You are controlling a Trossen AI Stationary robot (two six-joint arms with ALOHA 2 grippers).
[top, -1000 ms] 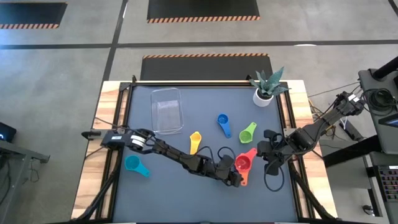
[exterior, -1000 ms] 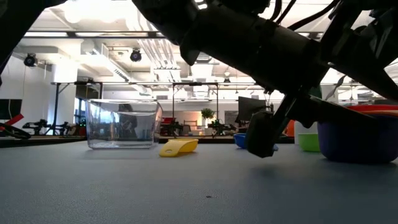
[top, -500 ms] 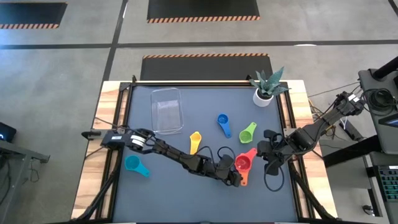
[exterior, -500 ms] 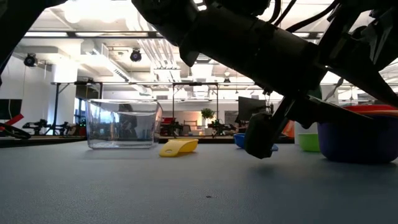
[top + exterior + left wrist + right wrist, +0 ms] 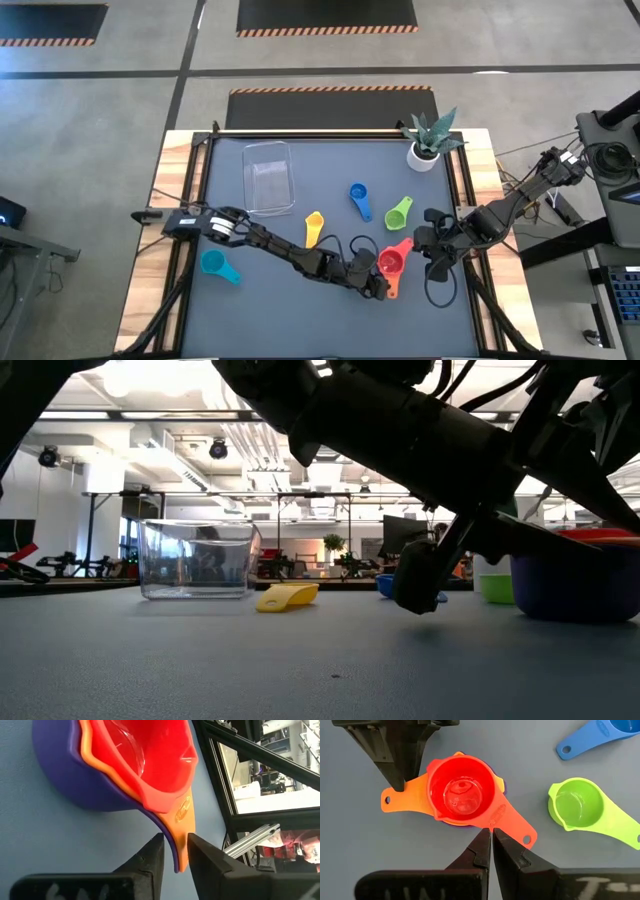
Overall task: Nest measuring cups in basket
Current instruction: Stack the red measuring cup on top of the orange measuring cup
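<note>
A red cup (image 5: 462,790) sits nested in an orange cup, and that in a purple cup (image 5: 70,780), near the table's right front (image 5: 391,264). My left gripper (image 5: 175,845) reaches in from the table's left and is shut on the stack's handles. My right gripper (image 5: 489,840) hangs shut above the stack's right side and touches nothing. Resting on the table are the green cup (image 5: 399,212), blue cup (image 5: 359,200), yellow cup (image 5: 313,228) and teal cup (image 5: 215,265). The clear basket (image 5: 268,177) stands far left of centre. My left gripper pinches the orange and purple handles (image 5: 179,832), which lie one on the other, near their free end. It is rolled on its side: one finger is under the purple handle, the other (image 5: 397,775) on top of the orange one. The fingers slant down. The stack's bowl rests on the table.
A white plant pot (image 5: 425,153) stands at the far right corner. The red cup's handle (image 5: 515,827) points away from the orange one, toward my right gripper. Bare dark mat lies along the near edge and between the teal cup and the basket.
</note>
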